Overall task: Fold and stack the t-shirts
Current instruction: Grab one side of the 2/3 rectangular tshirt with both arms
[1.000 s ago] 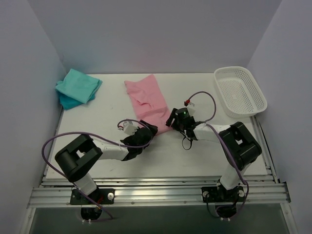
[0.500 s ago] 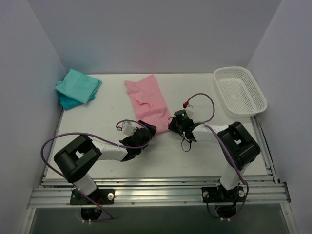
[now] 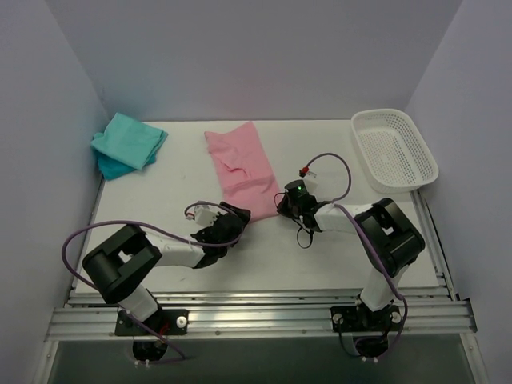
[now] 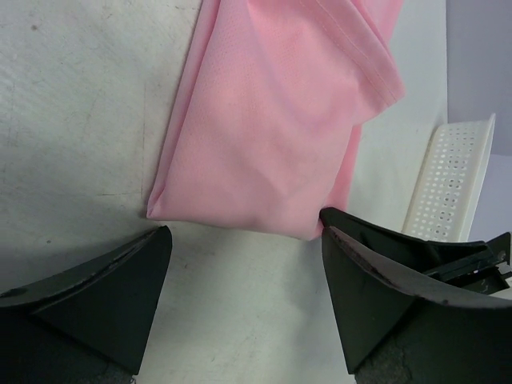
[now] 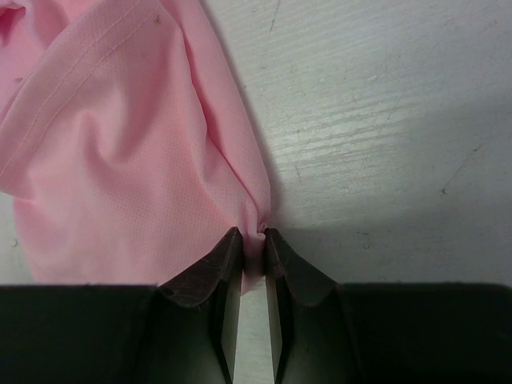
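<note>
My left gripper (image 4: 244, 228) slid toward 7 o'clock, jaws apart; right gripper (image 5: 253, 234), jaws clamped on the light pink cloth t-shirt (image 3: 240, 164), hides its corner.

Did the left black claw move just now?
Yes: the black left gripper backed slightly left and nearer, away from the light pink cloth t-shirt.

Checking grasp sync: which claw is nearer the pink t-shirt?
Right. The right claw is shut on a corner of the pink t-shirt; the left claw is open, just short of its near edge.
</note>
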